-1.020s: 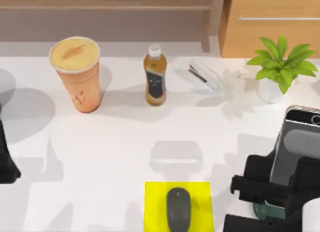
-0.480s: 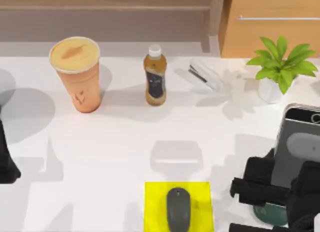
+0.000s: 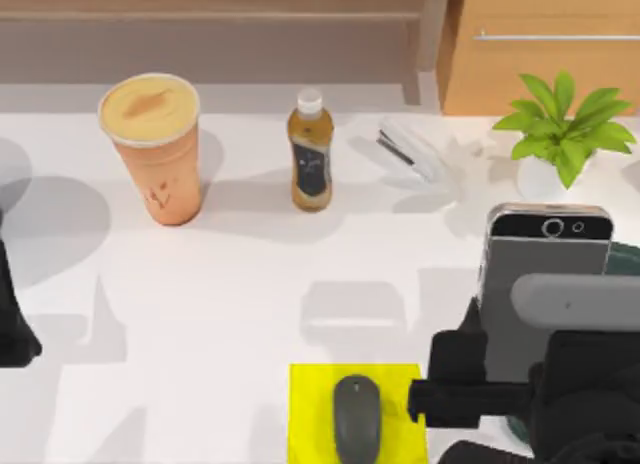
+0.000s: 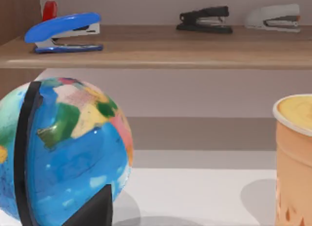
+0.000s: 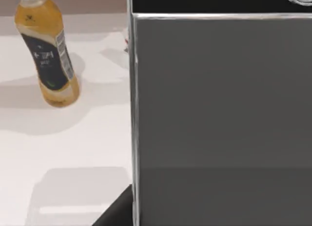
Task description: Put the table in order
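a: where is the right pincer (image 3: 500, 389) now?

b: low at the right side of the tabletop (image 3: 250, 284), just right of the yellow mouse pad (image 3: 310, 404) with the dark mouse (image 3: 357, 416) on it. it's clamped on the phone (image 3: 545, 274), which stands upright with its camera end up. in the right wrist view the phone's grey back (image 5: 219, 114) sits right in front of the lens, so the grip is low on the body.

a: why hold it upright like that?

b: my guess is it's meant to stand in something. there's a dark green edge (image 3: 625, 254) behind the phone, perhaps a stand, though i can't tell for sure.

a: and the left arm?

b: parked at the far left edge (image 3: 12, 314); i can't tell whether its pincer is wide or narrow. its camera looks past a globe (image 4: 58, 153) toward the shelf (image 4: 156, 50) with a blue stapler (image 4: 63, 31) and two more.

a: what's left to tidy?

b: along the back stand an orange cup (image 3: 155, 149), a tea bottle (image 3: 310, 154), a white stapler (image 3: 410, 149) and a potted plant (image 3: 560, 134). the white stapler likely belongs on the shelf with the others.
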Robot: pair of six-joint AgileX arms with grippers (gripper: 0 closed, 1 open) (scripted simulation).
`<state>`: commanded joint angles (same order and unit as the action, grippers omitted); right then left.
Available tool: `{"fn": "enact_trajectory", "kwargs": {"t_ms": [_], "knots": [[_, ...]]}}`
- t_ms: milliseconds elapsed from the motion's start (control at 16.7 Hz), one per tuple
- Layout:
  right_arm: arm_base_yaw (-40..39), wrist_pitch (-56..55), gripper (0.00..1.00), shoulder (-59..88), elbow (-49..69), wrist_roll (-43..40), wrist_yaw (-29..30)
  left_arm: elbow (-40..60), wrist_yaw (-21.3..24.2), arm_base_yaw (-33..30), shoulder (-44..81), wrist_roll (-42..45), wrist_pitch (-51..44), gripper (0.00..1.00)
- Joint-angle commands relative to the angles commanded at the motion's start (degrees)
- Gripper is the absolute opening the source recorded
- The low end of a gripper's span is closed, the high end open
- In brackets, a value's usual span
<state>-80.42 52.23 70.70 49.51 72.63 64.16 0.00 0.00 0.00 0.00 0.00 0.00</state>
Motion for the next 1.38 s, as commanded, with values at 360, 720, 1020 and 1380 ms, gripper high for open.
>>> {"fn": "enact_trajectory", "kwargs": {"t_ms": [360, 720, 1020, 1380], "knots": [[13.64, -7.75, 0.00, -3.75, -8.18, -5.64, -0.87, 0.00, 0.00, 0.00, 0.00, 0.00, 0.00, 1.00], [16.40, -7.54, 0.00, -1.76, -8.01, -4.09, -1.80, 0.00, 0.00, 0.00, 0.00, 0.00, 0.00, 1.00], [16.40, -7.54, 0.30, -1.76, -8.01, -4.09, -1.80, 0.00, 0.00, 0.00, 0.00, 0.00, 0.00, 1.00], [16.40, -7.54, 0.75, -1.76, -8.01, -4.09, -1.80, 0.00, 0.00, 0.00, 0.00, 0.00, 0.00, 1.00]]}}
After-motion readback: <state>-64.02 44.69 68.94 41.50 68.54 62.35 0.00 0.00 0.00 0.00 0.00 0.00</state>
